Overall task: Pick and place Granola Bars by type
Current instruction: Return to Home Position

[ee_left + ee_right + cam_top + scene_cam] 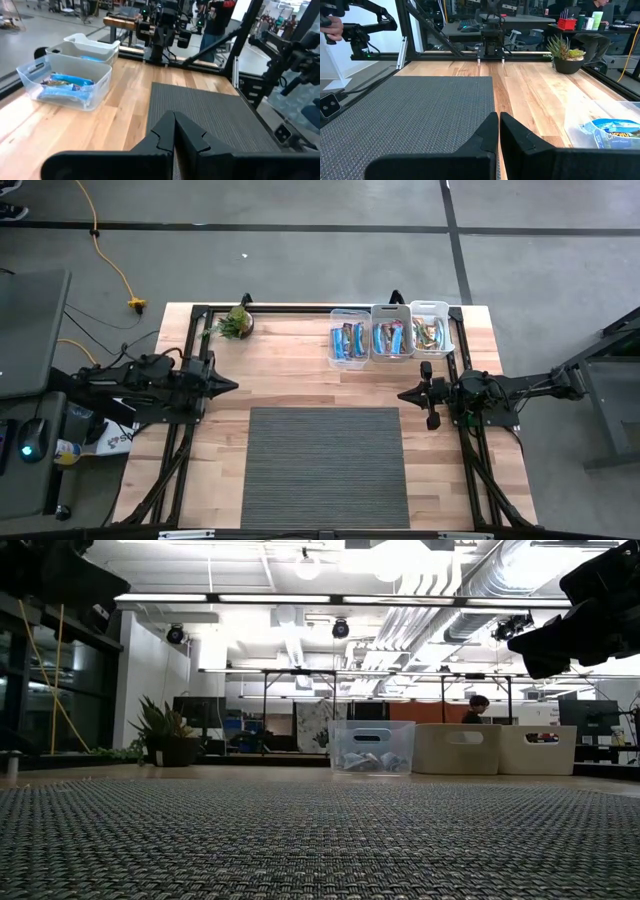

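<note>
The granola bars (348, 340) lie grouped by wrapper colour in three bins (350, 311) just past the mat's (325, 470) far edge, so sorting appears complete. The left hand (235, 387) and right hand (400, 394) flank the mat's far corners, empty, fingers pressed together: a parked posture.

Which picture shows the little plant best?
Right wrist view: the plant shows leaves and pot clearly. High view shows only its top, low view a dark shape, left wrist view nothing.
</note>
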Action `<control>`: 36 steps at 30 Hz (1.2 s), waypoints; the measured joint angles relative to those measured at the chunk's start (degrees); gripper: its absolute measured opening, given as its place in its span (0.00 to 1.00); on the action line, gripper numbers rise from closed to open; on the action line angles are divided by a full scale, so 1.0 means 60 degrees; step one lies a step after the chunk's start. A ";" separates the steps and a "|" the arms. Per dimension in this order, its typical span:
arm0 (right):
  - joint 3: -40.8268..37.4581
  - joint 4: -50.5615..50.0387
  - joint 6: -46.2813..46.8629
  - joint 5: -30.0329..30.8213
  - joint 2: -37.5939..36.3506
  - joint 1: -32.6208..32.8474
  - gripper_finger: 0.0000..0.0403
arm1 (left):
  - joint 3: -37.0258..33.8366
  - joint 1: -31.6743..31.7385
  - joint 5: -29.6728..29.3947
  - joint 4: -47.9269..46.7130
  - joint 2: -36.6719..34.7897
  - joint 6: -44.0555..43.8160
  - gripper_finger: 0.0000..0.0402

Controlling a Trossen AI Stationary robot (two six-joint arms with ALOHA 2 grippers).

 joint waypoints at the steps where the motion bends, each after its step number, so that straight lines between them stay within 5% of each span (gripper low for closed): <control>1: -0.0002 -0.0002 0.0000 0.0002 -0.0002 0.0000 0.00 | 0.0005 0.0000 0.0048 -0.0039 -0.0002 -0.0031 0.00; 26: 0.0002 0.0000 -0.0002 -0.0002 0.0000 0.0000 0.00 | -0.2857 0.0003 0.0050 0.4613 0.0009 -0.0775 0.00; 36: -0.0002 0.0002 0.0000 -0.0001 -0.0002 0.0000 0.00 | -0.3027 0.0004 -0.0240 0.4568 0.0002 -0.0794 0.00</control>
